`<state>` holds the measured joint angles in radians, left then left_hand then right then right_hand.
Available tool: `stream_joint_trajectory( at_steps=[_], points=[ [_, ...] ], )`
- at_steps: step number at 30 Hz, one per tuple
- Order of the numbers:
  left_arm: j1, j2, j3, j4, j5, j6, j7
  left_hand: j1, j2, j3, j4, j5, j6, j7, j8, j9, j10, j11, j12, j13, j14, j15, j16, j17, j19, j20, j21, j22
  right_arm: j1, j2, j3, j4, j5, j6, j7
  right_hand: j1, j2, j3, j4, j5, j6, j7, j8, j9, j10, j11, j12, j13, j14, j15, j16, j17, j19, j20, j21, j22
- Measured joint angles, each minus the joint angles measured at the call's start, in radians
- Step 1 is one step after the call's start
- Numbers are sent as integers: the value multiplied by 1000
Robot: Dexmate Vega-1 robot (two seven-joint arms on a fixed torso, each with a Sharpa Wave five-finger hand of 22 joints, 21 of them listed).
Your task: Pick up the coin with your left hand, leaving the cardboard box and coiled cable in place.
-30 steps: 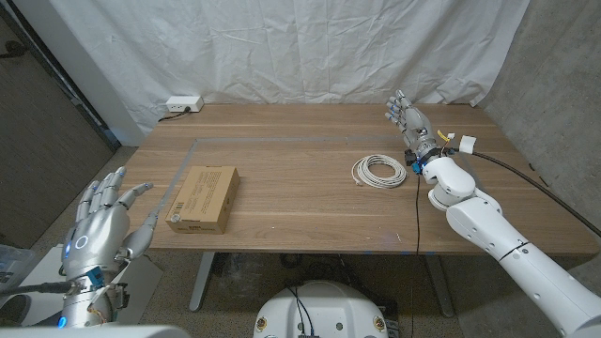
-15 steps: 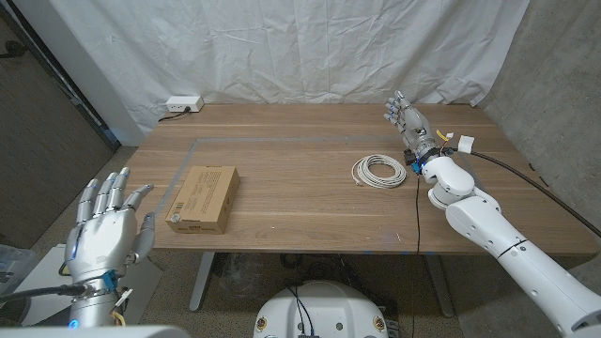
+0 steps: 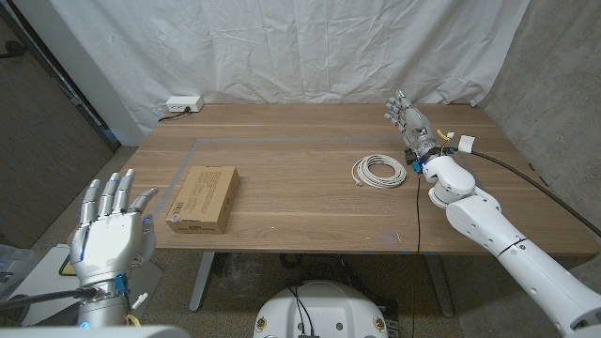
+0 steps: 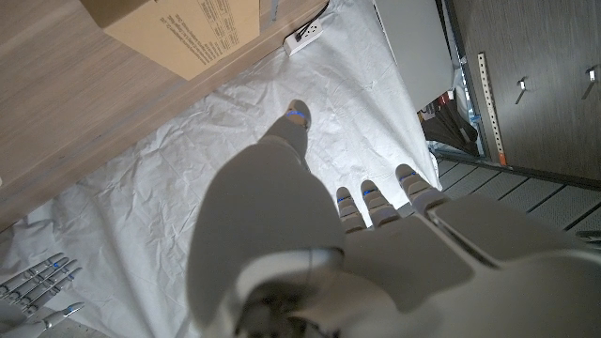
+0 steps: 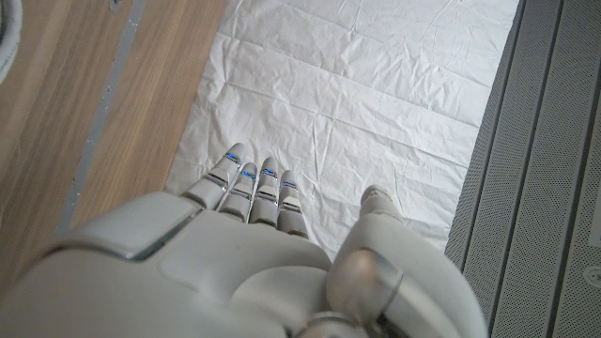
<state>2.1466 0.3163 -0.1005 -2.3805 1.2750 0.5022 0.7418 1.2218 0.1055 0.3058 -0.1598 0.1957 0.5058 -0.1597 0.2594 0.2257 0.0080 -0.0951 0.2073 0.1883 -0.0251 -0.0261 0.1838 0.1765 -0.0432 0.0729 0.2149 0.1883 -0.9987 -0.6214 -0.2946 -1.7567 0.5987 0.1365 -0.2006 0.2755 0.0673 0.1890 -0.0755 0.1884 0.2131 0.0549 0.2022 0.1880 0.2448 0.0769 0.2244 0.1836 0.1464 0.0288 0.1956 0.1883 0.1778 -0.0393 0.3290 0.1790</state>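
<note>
The robot's left hand (image 3: 108, 239) hangs off the desk's (image 3: 300, 207) near left corner, fingers spread and upright, holding nothing. Just beyond it a cardboard box (image 3: 203, 198) lies flat near the desk's front edge; its top carries a printed label with dark lines of text, too small to read, and no brand can be made out. Farther along to the right, a coiled white cable (image 3: 379, 170) lies on the wood, well apart from the box. Just beside the coil, the right hand (image 3: 408, 119) stands near the desk's far right, fingers extended and apart, gripping nothing. At the far left edge a white power strip (image 3: 183, 102) sits against the draped white backdrop (image 3: 282, 47).

A small round silver disc, likely the coin, shows at the near left corner of the cardboard box. As a judgement, a coin would be light, thin, rigid and slick, lying flush with the box and giving little to take hold of; a fingertip pinch across its rim, or sliding it to the box's edge first, seems the likeliest purchase.
</note>
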Motion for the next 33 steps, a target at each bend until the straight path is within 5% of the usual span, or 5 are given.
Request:
stream_joint_trajectory(
  at_steps=[12, 15, 26, 33],
  points=[
    [-45, 56, 57, 61, -50, 82, 71, 26, 0, 5, -3, -11, 85, -29, 27, -3, 28, -5, 5, 0, 15, -6, 0, 1, 11, -11, 5, 5, 13, 0, -2, 15, 7, -5, 6, -5, -5, 0, 0, 0, 1, -1, 0, 0, 4, -4, 0, 0, 0, 0, 0, 0, 0, 0, -4, 0],
    [-50, 63, 62, 66, -74, 94, 83, 0, -26, -16, 18, -13, 108, -31, 37, -7, 36, -14, 5, 0, 23, -7, 6, 3, 16, -24, 5, 2, 15, 1, -4, 17, 7, -7, 6, -5, -5, 0, 0, 0, 1, -1, 0, 0, 4, -4, 0, 0, 0, 0, 0, 0, 0, 0, -4, 0],
    [-80, 119, 93, 99, -150, 125, 120, -85, -76, -73, 60, 1, 120, 74, 32, -17, 68, -22, 5, 0, 53, -4, 13, 8, 27, -41, 5, 2, 9, 0, -5, 15, 11, -16, 3, -5, -5, 0, 0, 0, 1, -1, 0, 0, 7, 0, 0, 0, 0, 0, 0, 0, 0, 0, -8, 0],
    [-84, 128, 96, 102, -190, 143, 131, -98, -74, -81, 68, 13, 67, 76, 0, -21, 65, -19, 5, 0, 53, -4, 13, 8, 23, -48, 5, 2, -1, -1, -3, 8, 11, -16, 1, -10, -1, 0, 0, 0, 1, -1, 0, 0, 7, 0, 0, 0, 0, 0, 0, 0, 0, 0, -8, 0]
  ],
)
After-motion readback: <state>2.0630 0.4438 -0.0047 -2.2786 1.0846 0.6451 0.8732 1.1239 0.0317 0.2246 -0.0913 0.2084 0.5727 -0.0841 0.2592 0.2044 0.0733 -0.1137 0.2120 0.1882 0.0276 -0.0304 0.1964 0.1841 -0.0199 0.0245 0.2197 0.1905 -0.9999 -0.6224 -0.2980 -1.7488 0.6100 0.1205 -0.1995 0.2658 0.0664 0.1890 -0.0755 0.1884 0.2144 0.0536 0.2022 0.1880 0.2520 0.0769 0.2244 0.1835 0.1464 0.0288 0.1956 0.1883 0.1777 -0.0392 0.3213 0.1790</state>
